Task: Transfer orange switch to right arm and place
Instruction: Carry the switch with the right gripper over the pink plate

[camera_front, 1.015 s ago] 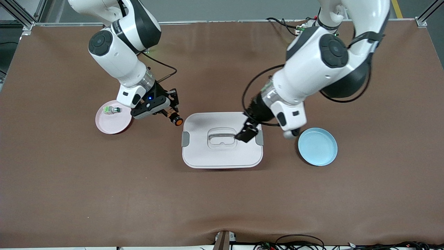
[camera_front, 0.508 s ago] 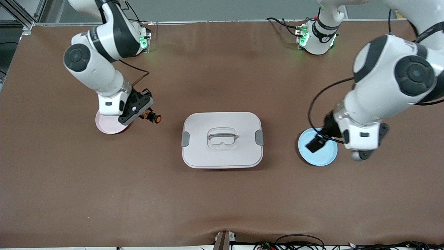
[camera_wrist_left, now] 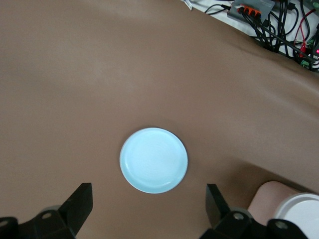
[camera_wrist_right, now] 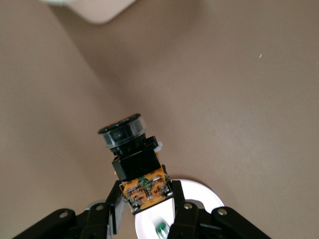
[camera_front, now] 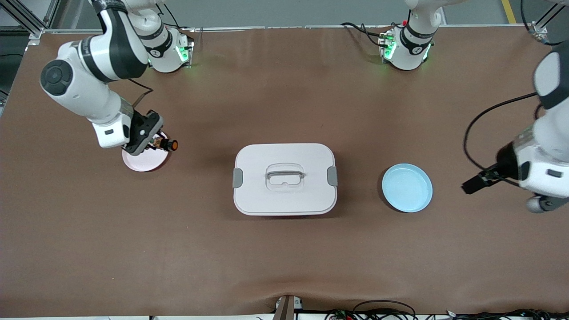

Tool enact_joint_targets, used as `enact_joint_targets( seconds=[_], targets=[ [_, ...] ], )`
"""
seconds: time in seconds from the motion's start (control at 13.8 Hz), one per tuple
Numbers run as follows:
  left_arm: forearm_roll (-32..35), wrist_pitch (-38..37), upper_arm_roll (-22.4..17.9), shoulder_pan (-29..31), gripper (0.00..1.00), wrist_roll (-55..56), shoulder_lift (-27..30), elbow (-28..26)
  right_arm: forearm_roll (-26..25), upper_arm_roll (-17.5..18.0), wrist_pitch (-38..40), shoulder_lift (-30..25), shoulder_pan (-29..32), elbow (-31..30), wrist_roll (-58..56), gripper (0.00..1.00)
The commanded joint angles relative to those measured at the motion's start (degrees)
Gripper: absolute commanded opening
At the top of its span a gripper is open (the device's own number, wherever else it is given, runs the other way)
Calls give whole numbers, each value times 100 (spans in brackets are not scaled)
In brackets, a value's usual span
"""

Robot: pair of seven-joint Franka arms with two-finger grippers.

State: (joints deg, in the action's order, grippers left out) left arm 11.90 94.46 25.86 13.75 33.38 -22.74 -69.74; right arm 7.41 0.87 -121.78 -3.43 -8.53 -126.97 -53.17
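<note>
A brown table (camera_front: 284, 249) carries three containers in a row, with the white lidded box (camera_front: 284, 179) at its middle as the landmark. The box is closed, its lid bearing a clear handle (camera_front: 285, 174) and a grey clip (camera_front: 238, 178) at each end, so its contents cannot be seen. The blue plate (camera_front: 407, 187) lies beside the box toward the left arm's end of the table and holds nothing. The pink plate (camera_front: 144, 160) lies toward the right arm's end; the right wrist view shows a small white-and-green part (camera_wrist_right: 160, 229) on it, largely hidden by the gripper. The right gripper (camera_front: 156, 143) hangs over the rim of the pink plate on the side toward the box, its fingers (camera_wrist_right: 182, 211) clamped on the rear end of the orange switch (camera_front: 170, 144), whose black body and orange face project past the fingertips toward the box. The left gripper (camera_front: 472, 183) hangs over bare table, with the blue plate between it and the box, its fingers (camera_wrist_left: 79, 201) spread wide apart with nothing between them.
</note>
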Motion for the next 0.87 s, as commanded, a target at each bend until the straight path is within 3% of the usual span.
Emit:
enact_joint_targets(
  seconds=[0.0, 0.22, 0.36, 0.58, 0.65, 0.8],
  targets=[
    [41, -112, 69, 303, 100, -586, 314, -136, -187, 89, -258, -324, 447, -555, -841, 0],
    [-30, -279, -71, 313, 100, -945, 568, -206, -187, 89, -1038, -325, 861, -1188, -1502, 0],
    [-91, -419, -876, -290, 100, -1604, 910, -425, -214, 89, -1592, -298, 941, -1540, -1678, 0],
    [-1012, -508, -2474, -1336, 100, -2273, 1648, -1153, -372, 89, -2086, -185, 1125, -1769, -1741, 0],
    [-1040, -508, -2880, -1732, 100, -2345, 1842, -1365, -416, 89, -2252, -132, 1152, -1857, -1741, 0],
    [-1058, -508, -3104, -1955, 100, -2354, 2185, -1734, -451, 89, -2639, -26, 1266, -2059, -1741, 0]
  ],
)
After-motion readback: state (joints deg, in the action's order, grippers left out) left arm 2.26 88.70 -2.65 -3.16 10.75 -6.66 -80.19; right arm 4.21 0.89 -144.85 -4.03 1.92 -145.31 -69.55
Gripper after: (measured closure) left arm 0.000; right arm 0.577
